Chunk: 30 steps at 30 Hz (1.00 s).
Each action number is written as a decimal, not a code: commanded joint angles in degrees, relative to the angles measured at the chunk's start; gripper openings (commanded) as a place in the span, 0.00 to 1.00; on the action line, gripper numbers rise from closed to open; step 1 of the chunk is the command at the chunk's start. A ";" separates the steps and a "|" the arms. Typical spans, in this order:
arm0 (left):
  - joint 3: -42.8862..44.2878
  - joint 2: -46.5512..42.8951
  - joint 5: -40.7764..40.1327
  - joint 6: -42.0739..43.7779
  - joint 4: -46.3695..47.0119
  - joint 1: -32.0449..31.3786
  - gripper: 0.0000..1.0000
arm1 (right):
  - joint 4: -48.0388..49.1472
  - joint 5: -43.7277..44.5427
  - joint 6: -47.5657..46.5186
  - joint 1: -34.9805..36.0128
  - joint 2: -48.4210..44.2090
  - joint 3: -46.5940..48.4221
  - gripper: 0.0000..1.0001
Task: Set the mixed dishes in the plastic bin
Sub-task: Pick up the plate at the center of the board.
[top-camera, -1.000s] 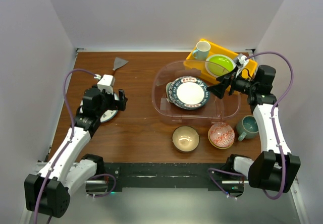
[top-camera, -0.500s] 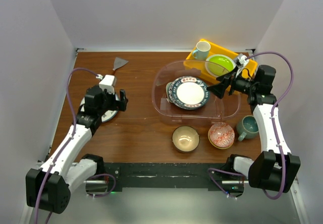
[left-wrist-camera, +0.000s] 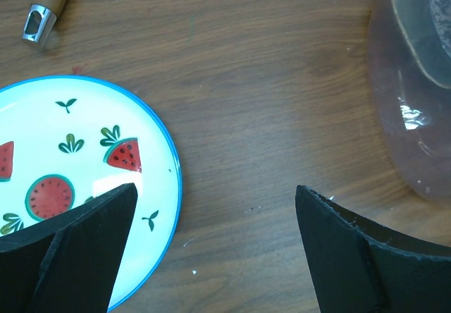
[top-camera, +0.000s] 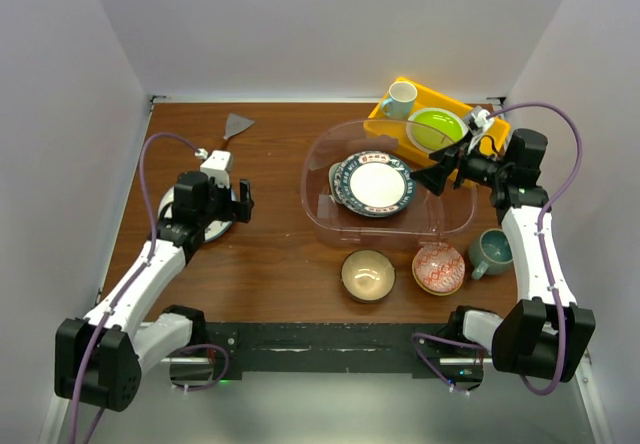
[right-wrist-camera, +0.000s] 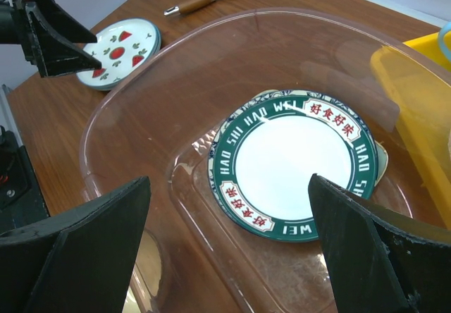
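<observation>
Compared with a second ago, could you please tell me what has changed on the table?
The left gripper, open above the watermelon plate, has moved slightly down; it has taken hold of nothing. The right gripper remains open over the bin, and the green-rimmed plate, tan bowl, red-patterned bowl and grey-teal mug have not moved.

watermelon plate (left-wrist-camera: 77,133): white, blue rim | lettered plate (right-wrist-camera: 296,161): dark-green rim

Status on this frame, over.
Grippers open, empty: left gripper above watermelon plate edge, right gripper over bin. In bin: lettered plate; outside: tan bowl, red bowl, mug. Nothing blocking.
</observation>
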 commanded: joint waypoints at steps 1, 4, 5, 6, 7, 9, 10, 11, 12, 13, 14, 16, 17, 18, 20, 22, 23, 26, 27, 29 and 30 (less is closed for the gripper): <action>1.87 0.80 -1.88 -1.30 0.58 0.48 1.00 | 2.24 -1.21 0.49 -0.39 -1.15 -0.35 0.98; 2.13 1.59 -2.76 -1.30 0.05 0.48 1.00 | 2.33 -1.21 0.49 -0.31 -1.06 -0.44 0.98; 2.31 1.85 -3.02 -1.30 -0.30 0.48 1.00 | 2.24 -1.21 0.49 -0.31 -1.06 -0.44 0.98; 2.40 2.29 -3.20 -1.48 -0.39 0.48 1.00 | 2.41 -1.21 0.49 -0.39 -1.06 -0.35 0.98; 2.48 2.56 -3.37 -1.48 -0.56 0.39 1.00 | 2.33 -1.21 0.49 -0.40 -1.06 -0.35 0.98; 2.84 3.26 -4.77 -1.74 -1.18 0.48 1.00 | 2.33 -1.21 0.49 -0.40 -0.98 -0.35 0.98; 3.01 3.70 -5.04 -1.74 -1.44 0.48 1.00 | 2.41 -1.21 0.49 -0.40 -0.97 -0.44 0.98; 3.36 3.88 -5.57 -1.83 -1.79 0.48 1.00 | 2.33 -1.21 0.49 -0.40 -0.97 -0.44 0.98; 3.54 4.57 -5.92 -1.83 -2.05 0.39 1.00 | 2.41 -1.21 0.49 -0.40 -0.89 -0.44 0.98; 3.71 4.93 -6.45 -1.74 -2.32 0.48 1.00 | 2.42 -1.21 0.49 -0.48 -0.89 -0.44 0.98; 4.15 5.37 -6.80 -1.74 -2.76 0.39 1.00 | 2.42 -1.13 0.58 -0.40 -0.89 -0.44 0.98; 4.68 6.77 -7.59 -1.57 -3.37 0.39 1.00 | 2.42 -1.21 0.58 -0.40 -0.89 -0.44 0.98; 5.03 7.30 -7.68 -1.48 -3.81 0.39 1.00 | 2.42 -1.21 0.58 -0.40 -0.89 -0.44 0.98; 5.21 8.35 -7.86 -1.48 -4.16 0.39 1.00 | 2.59 -1.21 0.58 -0.40 -0.80 -0.53 0.98; 5.91 9.41 -9.00 -1.48 -5.04 0.30 1.00 | 2.50 -1.21 0.58 -0.40 -0.80 -0.44 0.98; 6.61 11.25 -11.36 -1.30 -6.01 0.21 0.99 | 2.59 -1.30 0.67 -0.40 -0.71 -0.53 0.98; 7.23 12.22 -12.24 -1.13 -6.53 0.13 0.97 | 2.59 -1.30 0.67 -0.40 -0.71 -0.53 0.98; 9.16 14.50 -14.62 -0.25 -8.03 -0.14 0.87 | 2.68 -1.39 0.76 -0.40 -0.62 -0.53 0.98; 9.60 15.03 -15.15 0.19 -8.38 -0.23 0.84 | 2.85 -1.39 0.84 -0.40 -0.54 -0.53 0.98; 10.48 16.70 -16.29 0.46 -9.26 -0.84 0.78 | 2.77 -1.39 0.84 -0.48 -0.54 -0.62 0.98; 10.66 17.23 -16.47 0.80 -9.52 -1.02 0.75 | 2.85 -1.39 0.84 -0.40 -0.54 -0.62 0.98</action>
